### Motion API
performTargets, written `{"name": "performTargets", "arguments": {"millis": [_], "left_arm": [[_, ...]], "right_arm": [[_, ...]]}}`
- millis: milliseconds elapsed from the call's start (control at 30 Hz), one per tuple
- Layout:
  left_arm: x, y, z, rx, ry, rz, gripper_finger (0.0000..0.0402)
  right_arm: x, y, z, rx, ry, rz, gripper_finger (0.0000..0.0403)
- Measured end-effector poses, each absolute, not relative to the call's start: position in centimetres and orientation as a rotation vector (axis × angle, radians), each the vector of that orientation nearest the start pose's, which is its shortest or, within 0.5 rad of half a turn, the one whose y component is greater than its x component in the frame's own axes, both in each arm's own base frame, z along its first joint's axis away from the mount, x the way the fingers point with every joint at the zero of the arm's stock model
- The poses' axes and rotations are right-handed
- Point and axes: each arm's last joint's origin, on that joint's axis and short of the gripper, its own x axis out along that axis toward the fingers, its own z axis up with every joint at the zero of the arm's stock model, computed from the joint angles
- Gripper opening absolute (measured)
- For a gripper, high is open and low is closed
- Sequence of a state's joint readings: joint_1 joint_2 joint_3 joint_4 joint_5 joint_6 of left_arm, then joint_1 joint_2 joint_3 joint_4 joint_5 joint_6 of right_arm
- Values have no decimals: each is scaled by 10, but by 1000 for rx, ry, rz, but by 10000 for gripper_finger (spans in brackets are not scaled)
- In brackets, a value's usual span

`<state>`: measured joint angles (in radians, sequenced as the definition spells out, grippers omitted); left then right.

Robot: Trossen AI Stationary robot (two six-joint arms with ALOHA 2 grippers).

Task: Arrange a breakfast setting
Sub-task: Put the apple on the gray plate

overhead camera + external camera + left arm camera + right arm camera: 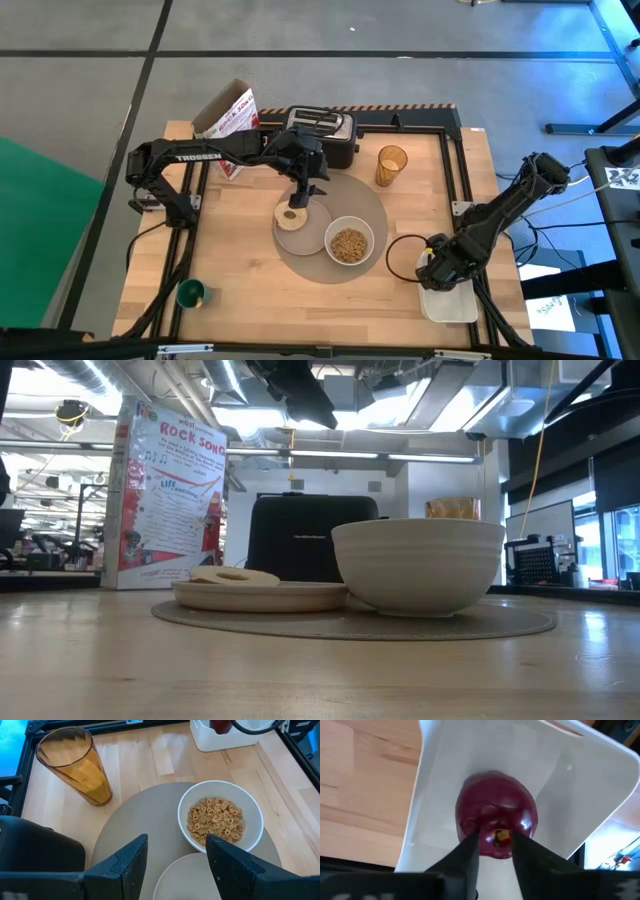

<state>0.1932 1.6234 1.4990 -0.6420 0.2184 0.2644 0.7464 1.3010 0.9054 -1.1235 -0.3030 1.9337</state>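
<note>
Breakfast setting, mostly laid.
I see bread [291, 215] plated, bowl [349, 240] on mat [372, 210]; right gripper [495, 845] pinches apple [497, 815] in tray [445, 750], lower right; left gripper [176, 855] apart.

Both arms matte black, built of tubular links with bulkier joint housings; left arm [200, 157] carries white "TROSSEN" lettering along its upper link. Right arm [500, 210] same dark finish, with a thin black cable looping off near its wrist. Fingers [125, 862] are flat, dark, wedge-shaped plates with angular edges, same on the right fingers [465, 860].
</note>
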Motion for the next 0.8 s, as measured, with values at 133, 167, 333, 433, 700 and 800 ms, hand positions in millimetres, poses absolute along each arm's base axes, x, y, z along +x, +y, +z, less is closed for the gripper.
{"name": "performTargets", "arguments": {"millis": [133,167,333,433,700,800], "left_arm": [[348,62,330,96,740,-122,195],[348,62,330,95,740,-122,195],[348,62,330,95,740,-122,195],[348,62,330,95,740,-122,195],[349,62,331,95,723,-129,195],[352,62,334,104,682,-124,195]], "right_arm": [[144,145,224,1048,1651,-848,55],[144,144,224,1047,1649,-850,43],[144,144,224,1049,1660,-849,6],[144,145,225,1061,1660,-858,11],[155,150,269,1137,1536,-822,4],[161,147,297,1174,1438,-810,3]]}}
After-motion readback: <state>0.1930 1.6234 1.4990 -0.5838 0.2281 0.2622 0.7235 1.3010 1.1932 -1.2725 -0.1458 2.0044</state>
